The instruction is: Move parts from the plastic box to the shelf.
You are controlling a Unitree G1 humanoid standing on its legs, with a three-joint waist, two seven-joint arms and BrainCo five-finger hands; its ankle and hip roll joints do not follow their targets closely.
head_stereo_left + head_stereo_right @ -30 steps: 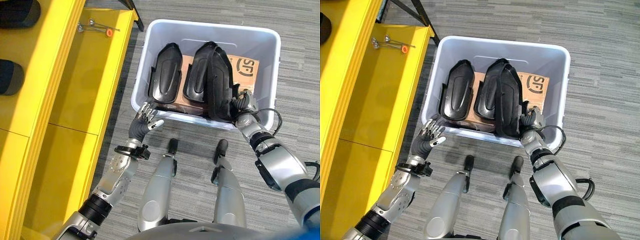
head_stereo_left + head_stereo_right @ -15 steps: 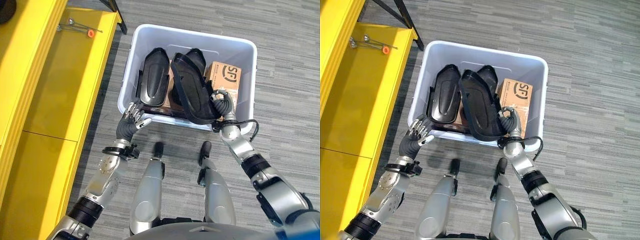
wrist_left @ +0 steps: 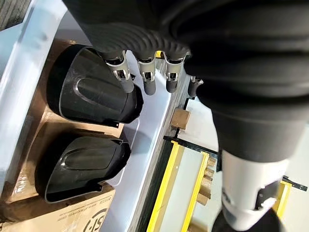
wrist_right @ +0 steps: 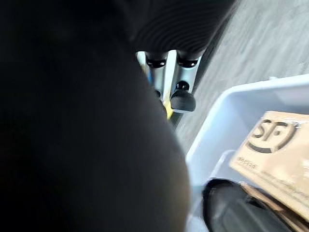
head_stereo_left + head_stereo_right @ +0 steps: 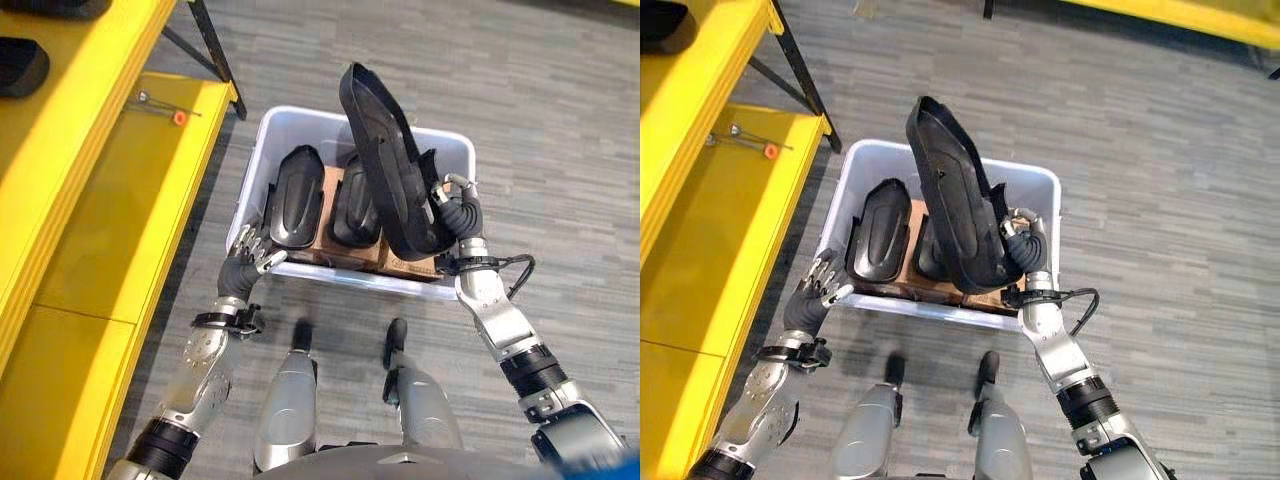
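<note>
right hand [image 5: 459, 213] curled round lower end of long black moulded shell [image 5: 385, 160], lifted tilted above plastic box [image 5: 452, 147]; looks rigid, light, smooth, top-heavy so gripped; left hand [image 5: 246, 256] relaxed at box rim.

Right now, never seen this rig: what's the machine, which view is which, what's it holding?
It is a humanoid robot on two legs with two arms and fingered hands. The two eye views come from a stereo camera on its head, looking down; each wrist view looks along that arm's own hand from very close.

On the floor before it stands a plastic box with two black parts lying on cardboard. The yellow shelf is on the robot's left.

The right hand is curled round a third black part, held above the box and standing steeply on end. The left hand holds nothing; its relaxed fingers hang at the box's near rim.
</note>
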